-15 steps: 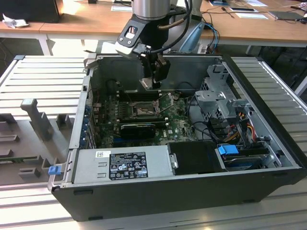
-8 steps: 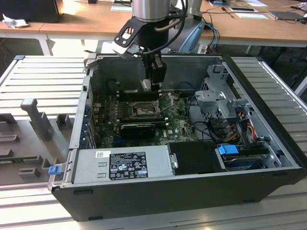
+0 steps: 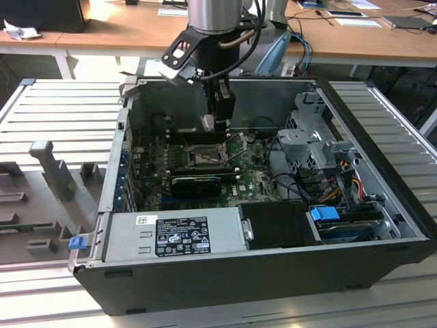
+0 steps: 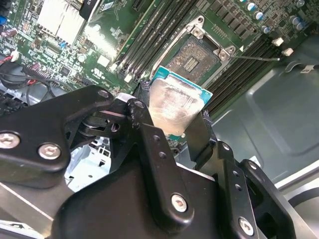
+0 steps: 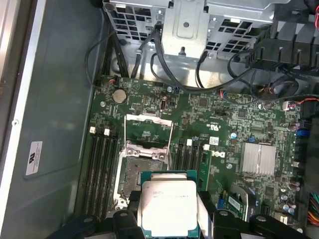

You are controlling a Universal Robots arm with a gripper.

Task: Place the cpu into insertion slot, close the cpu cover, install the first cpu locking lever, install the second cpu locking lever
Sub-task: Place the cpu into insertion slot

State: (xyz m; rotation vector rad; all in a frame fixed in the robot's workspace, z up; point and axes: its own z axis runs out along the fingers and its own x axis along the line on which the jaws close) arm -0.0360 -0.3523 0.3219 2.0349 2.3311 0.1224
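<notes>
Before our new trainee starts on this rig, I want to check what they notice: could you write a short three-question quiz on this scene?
1. True or false: the cpu already sits in the insertion slot.
2. The cpu cover is: A) shut over the slot, B) swung open, C) lying outside the case.
3. Fill in: the jaws are shut on the ____.
Key: 1 false, the cpu is held above the empty slot; 2 B; 3 cpu.
</notes>
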